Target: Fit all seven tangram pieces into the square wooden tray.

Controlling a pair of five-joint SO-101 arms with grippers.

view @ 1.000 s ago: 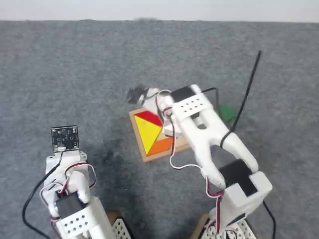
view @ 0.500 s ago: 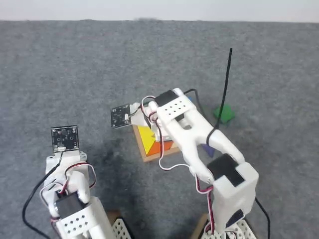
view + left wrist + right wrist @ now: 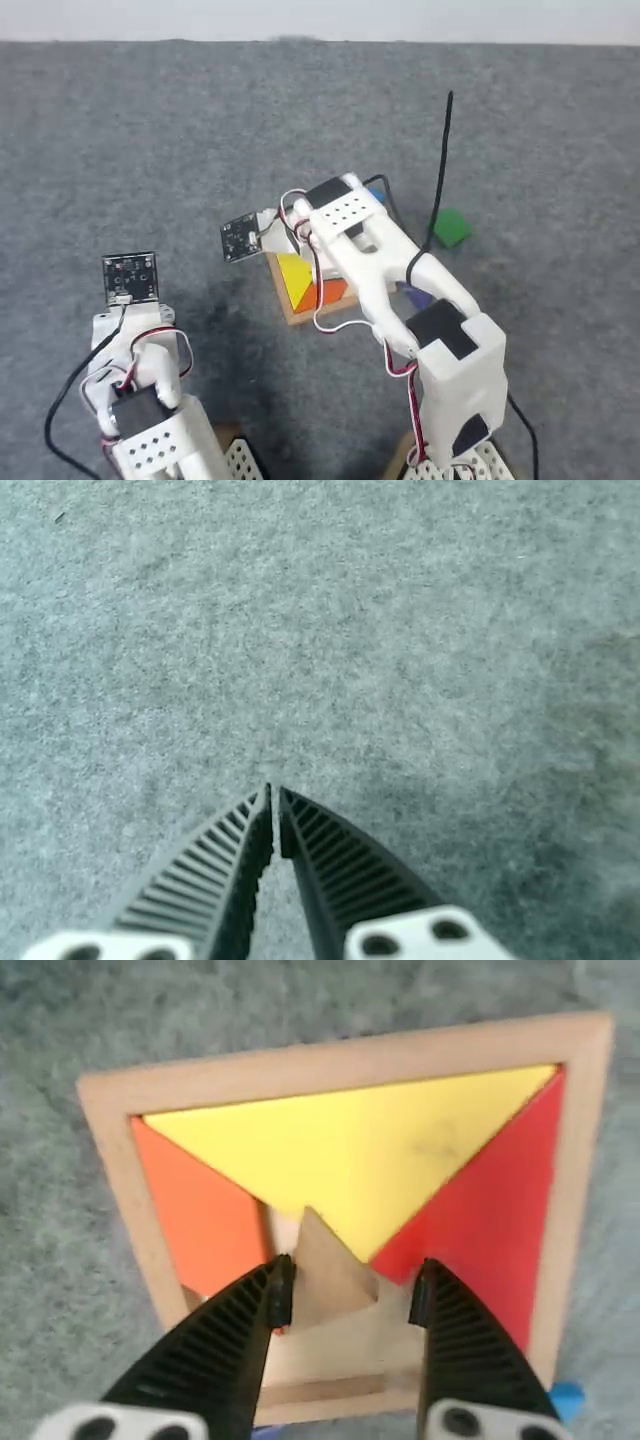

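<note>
Right wrist view: the tray (image 3: 340,1055) holds four pieces, yellow (image 3: 360,1155), orange (image 3: 200,1220), red (image 3: 490,1210) and wood-coloured, beneath the spread right gripper (image 3: 350,1290). Left gripper (image 3: 275,795) pressed together over the bench (image 3: 400,630). One green piece (image 3: 450,228) lies outside.

Grey carpet (image 3: 150,130) spreads out beneath a pale wall (image 3: 320,18).

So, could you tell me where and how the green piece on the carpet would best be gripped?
Probably from straight above, pinching two opposite side edges: the green piece lies flat on the carpet, apart from the wooden tray, so only its thin edges offer purchase. Mind the black cable beside it.
</note>
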